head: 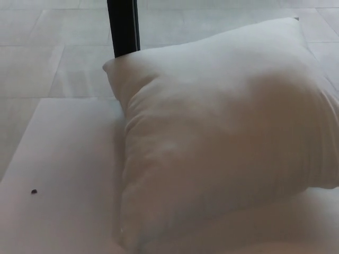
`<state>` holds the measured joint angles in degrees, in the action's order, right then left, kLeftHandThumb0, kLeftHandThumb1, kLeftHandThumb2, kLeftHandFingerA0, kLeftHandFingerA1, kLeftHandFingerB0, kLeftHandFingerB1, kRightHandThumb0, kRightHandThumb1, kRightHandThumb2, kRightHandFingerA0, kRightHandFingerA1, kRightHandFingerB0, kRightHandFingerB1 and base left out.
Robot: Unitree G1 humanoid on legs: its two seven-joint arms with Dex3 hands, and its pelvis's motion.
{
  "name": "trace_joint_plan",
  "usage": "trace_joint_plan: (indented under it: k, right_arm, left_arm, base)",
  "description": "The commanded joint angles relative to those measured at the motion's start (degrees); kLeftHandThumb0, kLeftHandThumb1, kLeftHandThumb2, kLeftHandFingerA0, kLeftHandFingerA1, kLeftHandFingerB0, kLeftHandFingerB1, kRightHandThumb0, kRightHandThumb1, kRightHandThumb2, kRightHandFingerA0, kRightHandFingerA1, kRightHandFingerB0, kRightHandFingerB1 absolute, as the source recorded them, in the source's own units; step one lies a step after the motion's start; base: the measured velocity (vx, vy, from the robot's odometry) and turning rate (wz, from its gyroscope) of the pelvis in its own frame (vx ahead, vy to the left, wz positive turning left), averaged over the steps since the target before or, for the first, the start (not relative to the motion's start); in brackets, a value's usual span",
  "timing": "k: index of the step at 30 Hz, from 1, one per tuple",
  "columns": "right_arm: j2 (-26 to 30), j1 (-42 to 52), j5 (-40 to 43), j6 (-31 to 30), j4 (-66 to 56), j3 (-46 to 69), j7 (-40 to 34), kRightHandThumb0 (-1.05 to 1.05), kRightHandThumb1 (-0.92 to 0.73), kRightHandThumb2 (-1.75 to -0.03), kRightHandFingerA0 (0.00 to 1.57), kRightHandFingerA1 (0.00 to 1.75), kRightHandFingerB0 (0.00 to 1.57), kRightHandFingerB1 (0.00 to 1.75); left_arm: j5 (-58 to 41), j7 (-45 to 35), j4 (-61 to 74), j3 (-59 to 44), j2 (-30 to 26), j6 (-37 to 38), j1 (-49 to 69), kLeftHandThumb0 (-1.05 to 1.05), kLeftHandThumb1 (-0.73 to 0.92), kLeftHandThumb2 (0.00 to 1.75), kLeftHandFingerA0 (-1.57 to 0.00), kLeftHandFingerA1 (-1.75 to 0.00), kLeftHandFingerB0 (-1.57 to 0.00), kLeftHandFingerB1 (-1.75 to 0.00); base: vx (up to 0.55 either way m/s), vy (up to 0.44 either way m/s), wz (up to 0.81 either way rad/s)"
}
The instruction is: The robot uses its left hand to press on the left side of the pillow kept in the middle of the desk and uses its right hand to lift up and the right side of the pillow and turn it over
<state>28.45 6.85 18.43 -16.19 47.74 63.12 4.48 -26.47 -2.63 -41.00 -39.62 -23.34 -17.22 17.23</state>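
Plump white square fabric pillow [222,132] lies flat on the white desk top [63,174], filling the centre and right of the head view, within reach of both arms; neither hand in view, so finger state cannot be told.

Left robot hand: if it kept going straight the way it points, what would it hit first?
Cannot say: neither robot hand shows in this head view, so no heading can be read. Only the pillow on the desk is visible.
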Motion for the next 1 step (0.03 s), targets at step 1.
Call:
trace_joint_plan:
  k: [1]
  right_arm:
    - [-0.42, 1.93, -1.51, 10.7, 1.91, -4.33, -0.38, -0.71, -0.6, -0.58, 0.93, 1.37, 0.06, 0.91]
  left_arm:
    - [4.93, -3.39, -3.46, 2.59, -4.45, 6.39, 0.37, -0.64, 0.36, 0.78, -0.48, -0.68, -0.27, -0.56]
  base:
    - [0.0, 0.0, 0.0]
